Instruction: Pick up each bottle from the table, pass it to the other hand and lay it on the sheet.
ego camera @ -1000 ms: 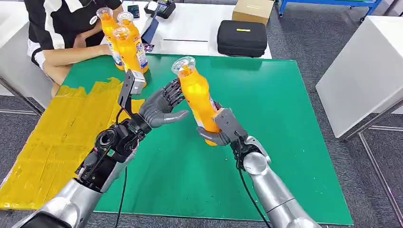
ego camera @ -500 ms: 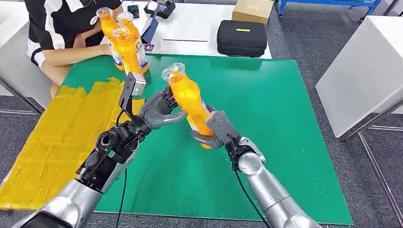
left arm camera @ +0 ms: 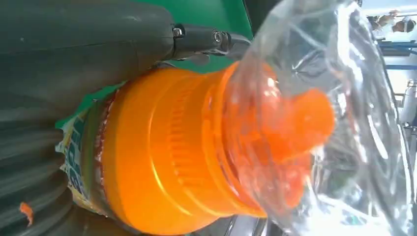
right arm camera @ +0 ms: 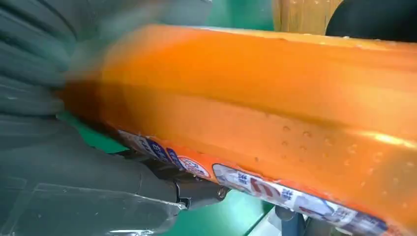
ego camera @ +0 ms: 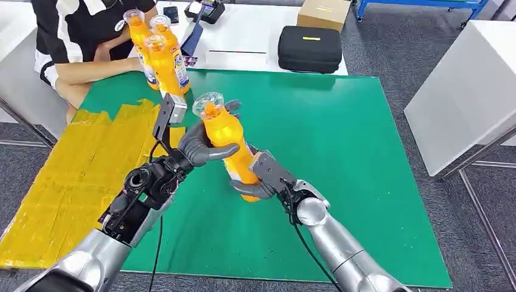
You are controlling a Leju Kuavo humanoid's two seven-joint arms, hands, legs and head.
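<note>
The bottle hangs tilted in the air above the green surface, its base in my right robot hand, whose fingers are wrapped round the lower body. My left robot hand is held open, its thumb and fingers either side of the upper body just under the neck, touching it. Only the right one grips so far, so I judge this the start of the handover. To do it well, I close the left hand before the right one lets go, then keep the bottle off the surface. Beyond the bottle and to its left lies the yellow sheet; farther off stand three more bottles.
</note>
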